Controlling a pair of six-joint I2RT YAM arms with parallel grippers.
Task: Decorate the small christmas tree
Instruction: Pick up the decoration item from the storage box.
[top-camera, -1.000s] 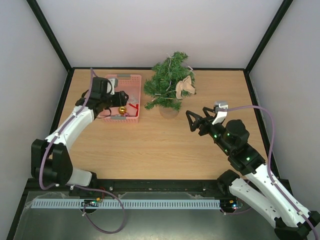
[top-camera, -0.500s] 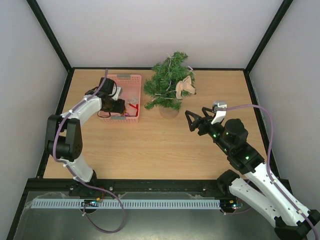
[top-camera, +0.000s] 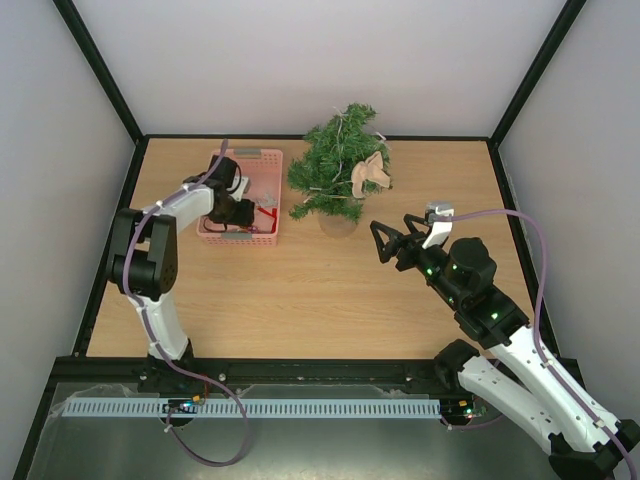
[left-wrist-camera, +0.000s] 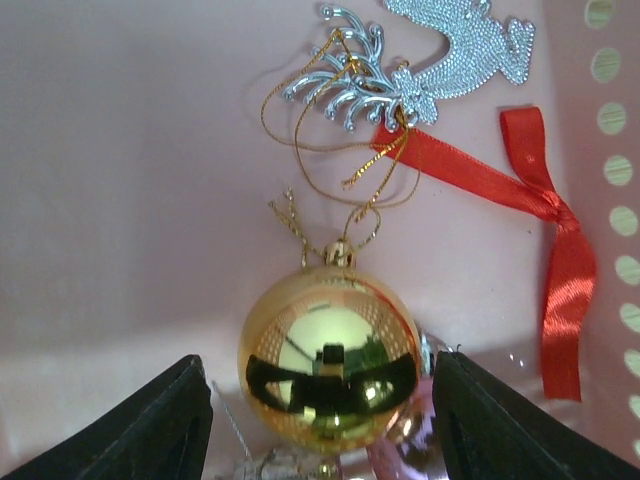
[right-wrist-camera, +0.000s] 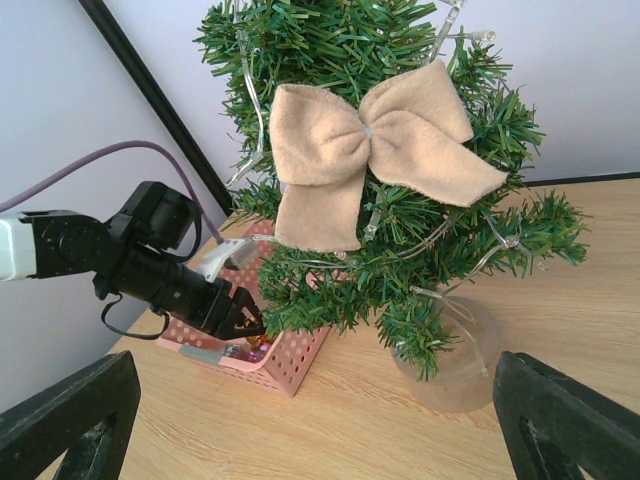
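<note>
The small christmas tree (top-camera: 338, 172) stands at the back middle of the table on a pale round base (right-wrist-camera: 452, 352), with a beige felt bow (right-wrist-camera: 375, 145) and a clear string in its branches. My left gripper (top-camera: 244, 213) reaches down into the pink basket (top-camera: 262, 160). It is open, with its fingers (left-wrist-camera: 150, 430) on either side of a gold ball (left-wrist-camera: 330, 360) and a gap at each side. A silver reindeer (left-wrist-camera: 430, 50) and a red ribbon (left-wrist-camera: 545, 215) lie beyond the ball. My right gripper (top-camera: 392, 240) hangs open and empty, right of the tree.
The basket's near wall (right-wrist-camera: 285, 355) stands just left of the tree's lower branches (right-wrist-camera: 330, 290). Black frame posts (top-camera: 100, 70) and white walls close in the table at the back and sides. Bare wood (top-camera: 300, 290) lies in front of the tree.
My left arm has swung in and lowered its gripper into the basket, down over the gold ball. The right arm has stayed almost still.
</note>
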